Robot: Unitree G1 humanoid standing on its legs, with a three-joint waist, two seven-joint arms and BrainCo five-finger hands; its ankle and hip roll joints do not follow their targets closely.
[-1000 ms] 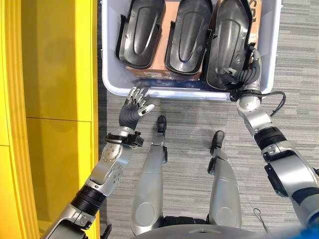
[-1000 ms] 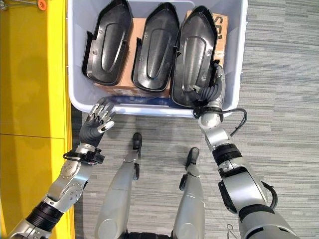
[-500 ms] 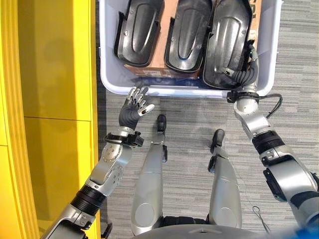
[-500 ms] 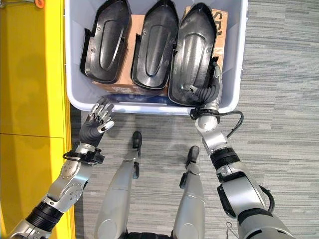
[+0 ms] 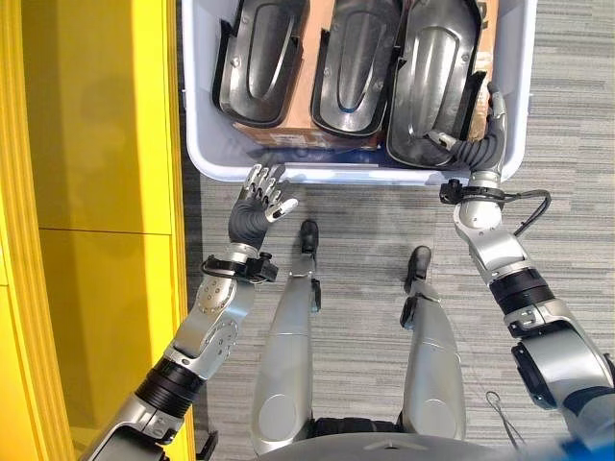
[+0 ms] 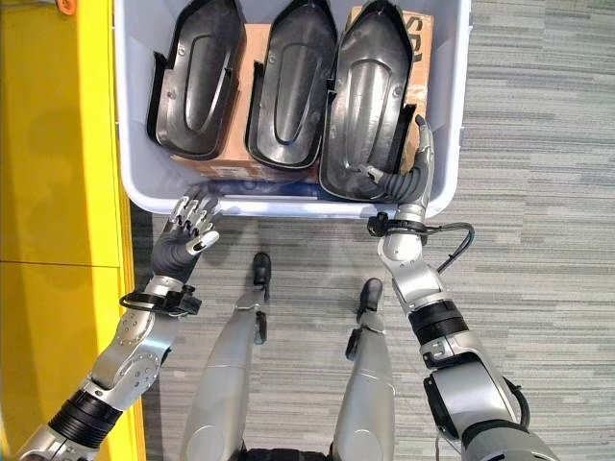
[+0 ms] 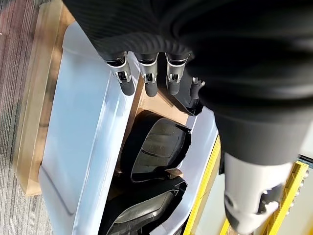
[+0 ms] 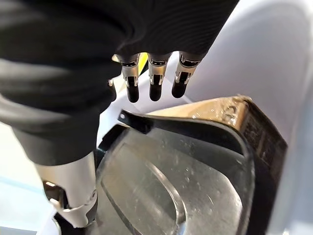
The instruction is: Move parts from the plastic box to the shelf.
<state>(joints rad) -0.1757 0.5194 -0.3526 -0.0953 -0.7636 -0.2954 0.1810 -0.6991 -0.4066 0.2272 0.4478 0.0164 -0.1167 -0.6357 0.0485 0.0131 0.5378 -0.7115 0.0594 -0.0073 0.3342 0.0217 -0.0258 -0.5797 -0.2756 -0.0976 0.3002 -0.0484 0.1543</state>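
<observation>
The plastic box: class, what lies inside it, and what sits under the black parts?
Inside the plastic box lie three black parts side by side, resting on a brown cardboard box. The parts cover most of the cardboard, so anything beneath cannot be seen.

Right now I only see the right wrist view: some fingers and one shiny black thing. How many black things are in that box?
Observer: Three black moulded plastic parts lie side by side in the pale plastic box.
Operator: Which one is my right hand at?
Observer: The right hand is at the near end of the rightmost part, with its fingers straight, not curled round it.
Operator: Where's my other hand?
Observer: The left hand hovers open outside the box, just short of its near rim, next to the yellow shelf.
</observation>
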